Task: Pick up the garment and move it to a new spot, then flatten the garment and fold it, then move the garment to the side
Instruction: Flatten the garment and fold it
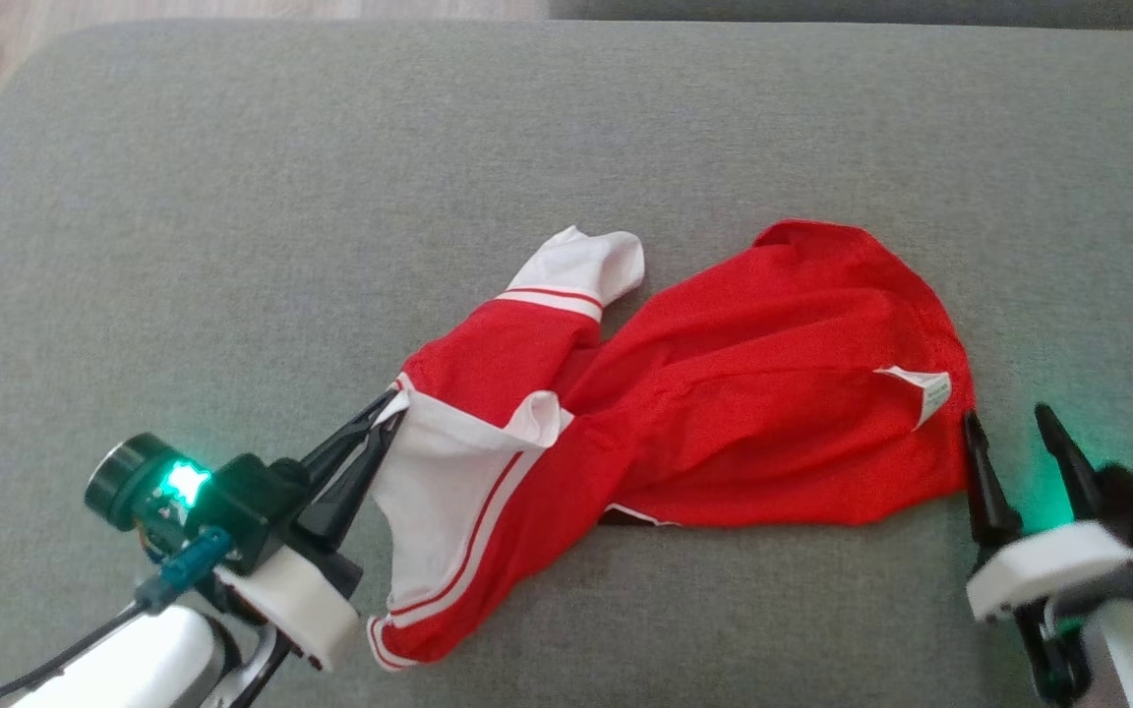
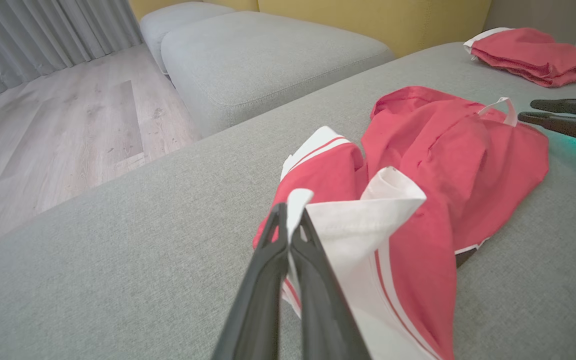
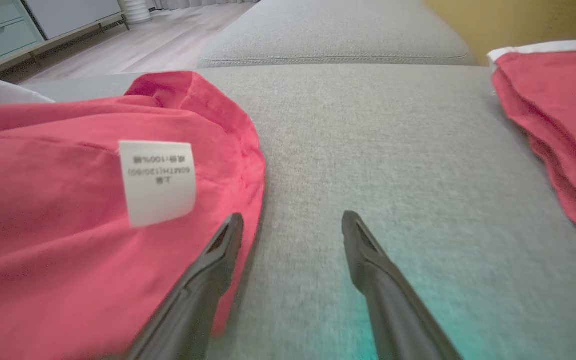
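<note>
Red and white garment (image 1: 724, 393) lies crumpled on the grey cushion (image 1: 232, 197), between the two pairs of fingers. The left fingers (image 2: 268, 265) are pressed together, pinching its white edge at their tips. The right fingers (image 3: 368, 260) stand spread and grip nothing, one tip just beside the red hem, near the white label (image 3: 157, 182).

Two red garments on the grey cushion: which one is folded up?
The small red stack with a white edge, at the robot's far right. The other, a red-and-white garment, lies crumpled, pinched by the left gripper.
</note>
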You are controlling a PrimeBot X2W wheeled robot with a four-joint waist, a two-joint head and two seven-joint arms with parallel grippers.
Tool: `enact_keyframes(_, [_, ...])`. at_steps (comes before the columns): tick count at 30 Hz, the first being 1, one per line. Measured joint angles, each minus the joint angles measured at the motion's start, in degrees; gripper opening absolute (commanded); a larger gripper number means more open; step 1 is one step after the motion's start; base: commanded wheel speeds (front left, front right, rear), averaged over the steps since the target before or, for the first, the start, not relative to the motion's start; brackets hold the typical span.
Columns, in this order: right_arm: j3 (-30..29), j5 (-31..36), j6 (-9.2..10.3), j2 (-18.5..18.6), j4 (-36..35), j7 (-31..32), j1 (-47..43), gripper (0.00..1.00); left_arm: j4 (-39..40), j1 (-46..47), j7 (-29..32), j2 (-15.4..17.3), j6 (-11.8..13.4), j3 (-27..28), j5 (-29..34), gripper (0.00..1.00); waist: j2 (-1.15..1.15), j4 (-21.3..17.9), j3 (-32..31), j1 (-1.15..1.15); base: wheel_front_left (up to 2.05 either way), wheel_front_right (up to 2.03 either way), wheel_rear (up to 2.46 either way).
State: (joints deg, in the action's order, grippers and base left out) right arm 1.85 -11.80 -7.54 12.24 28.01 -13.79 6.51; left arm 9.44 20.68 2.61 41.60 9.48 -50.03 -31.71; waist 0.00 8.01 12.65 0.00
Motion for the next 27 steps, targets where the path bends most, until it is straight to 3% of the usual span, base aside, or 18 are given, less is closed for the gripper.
enact_keyframes(9, [4.76,-2.05,0.00,2.80,7.81,4.68,8.22,1.00,-2.04,0.59,-0.49,-0.89,-0.46,-0.37,0.90,0.00,0.00,1.46,0.93,0.00,0.00,0.00,0.00])
enact_keyframes(10, [4.76,-2.05,0.00,2.80,7.81,4.68,8.22,0.96,-2.04,0.59,-0.49,-0.89,-0.46,-0.37,0.90,0.00,0.00,1.46,0.93,0.00,0.00,0.00,0.00])
enact_keyframes(11, [5.21,-2.27,0.00,3.15,8.05,5.04,8.76,0.88,-2.15,0.80,-0.49,-0.97,-0.47,-0.41,1.02,0.00,0.00,1.56,0.99,0.00,0.00,0.00,0.00])
enact_keyframes(12, [5.52,-2.33,0.00,3.34,8.23,5.28,9.25,0.72,-2.25,1.03,-0.51,-1.02,-0.47,-0.47,1.02,0.00,0.00,1.63,1.04,0.00,0.00,0.00,0.00])
enact_keyframes(13, [5.88,-2.37,0.00,3.42,8.38,5.43,9.62,0.29,-2.40,1.35,-0.51,-1.07,-0.48,-0.55,1.02,0.00,0.00,1.69,1.05,0.00,0.00,0.00,0.00])
enact_keyframes(15, [7.11,-2.96,0.00,3.47,8.39,6.34,10.00,0.00,-2.60,1.49,-0.51,-1.13,-0.47,-0.56,1.02,0.00,0.00,1.75,1.03,0.00,0.00,0.00,0.00])
enact_keyframes(22, [8.31,-5.69,0.00,4.67,7.26,7.22,9.60,0.00,-3.03,1.46,-2.34,-1.02,-0.43,-0.37,1.11,0.00,0.00,1.47,-0.04,0.00,0.00,0.00,0.00])
enact_keyframes(27, [6.94,-10.12,0.00,5.86,-0.05,7.40,6.92,0.00,-1.67,1.42,-7.23,-0.48,-1.36,2.71,-1.85,0.00,0.00,0.45,-2.09,0.00,0.00,0.00,0.00])
